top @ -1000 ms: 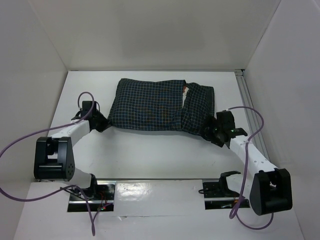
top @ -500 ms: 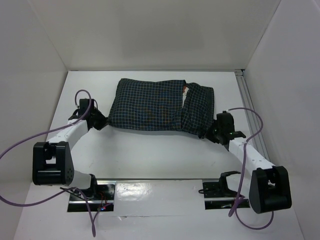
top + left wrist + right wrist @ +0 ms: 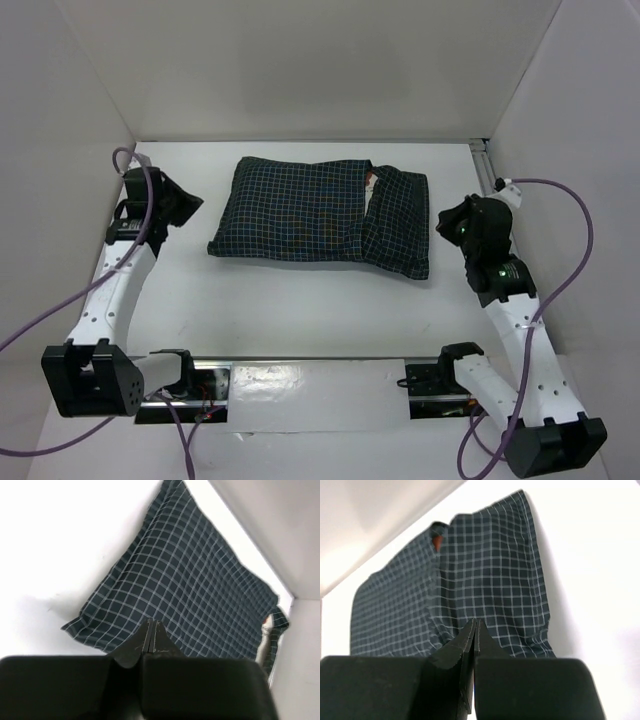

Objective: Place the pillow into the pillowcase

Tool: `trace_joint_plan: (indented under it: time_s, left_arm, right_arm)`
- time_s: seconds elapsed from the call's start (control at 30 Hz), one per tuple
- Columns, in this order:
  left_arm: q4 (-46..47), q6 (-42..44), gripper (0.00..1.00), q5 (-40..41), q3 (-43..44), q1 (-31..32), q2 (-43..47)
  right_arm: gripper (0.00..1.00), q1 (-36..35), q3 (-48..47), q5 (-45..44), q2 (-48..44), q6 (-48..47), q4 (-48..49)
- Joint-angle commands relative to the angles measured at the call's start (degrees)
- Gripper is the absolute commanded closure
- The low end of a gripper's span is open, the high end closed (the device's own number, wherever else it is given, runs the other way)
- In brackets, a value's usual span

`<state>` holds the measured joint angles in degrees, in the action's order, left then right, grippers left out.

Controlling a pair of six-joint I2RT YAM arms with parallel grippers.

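Note:
The pillowcase (image 3: 310,212), dark with a fine white grid, lies flat and filled out in the middle of the table. Of the pillow, only a sliver of cream with a red-orange mark (image 3: 370,183) peeks from the opening near the right end; it also shows in the left wrist view as the pillow edge (image 3: 263,639) and in the right wrist view as an orange spot (image 3: 436,542). My left gripper (image 3: 193,204) hangs shut and empty off the pillowcase's left end (image 3: 190,585). My right gripper (image 3: 444,222) hangs shut and empty off the right end (image 3: 492,575).
White walls close in the table at the back, left and right. A metal rail (image 3: 492,190) runs along the right wall. Purple cables loop from both arms. The arm bases and a shiny strip (image 3: 310,385) sit at the near edge.
Both grippers have let go of the pillowcase's lower corners and drawn back and up, left toward the left wall, right toward the right wall. The pillowcase has settled flat.

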<state>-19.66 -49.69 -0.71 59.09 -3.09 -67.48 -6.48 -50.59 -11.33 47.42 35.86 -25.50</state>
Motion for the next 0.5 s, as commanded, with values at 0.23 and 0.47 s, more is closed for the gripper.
trace_joint_plan:
  time_s: [0.23, 0.47]
  left_arm:
    - [-1.2, 4.9, 0.01, -4.7, -7.0, -3.0, -10.5]
    - [8.3, 5.4, 0.01, -12.5, -9.1, -3.0, -19.4]
  right_arm:
    - [0.6, 0.2, 2.7, 4.4, 3.4, -4.0, -6.0]
    - [0.01, 0.2, 9.8, 5.4, 5.0, -2.7, -8.2]
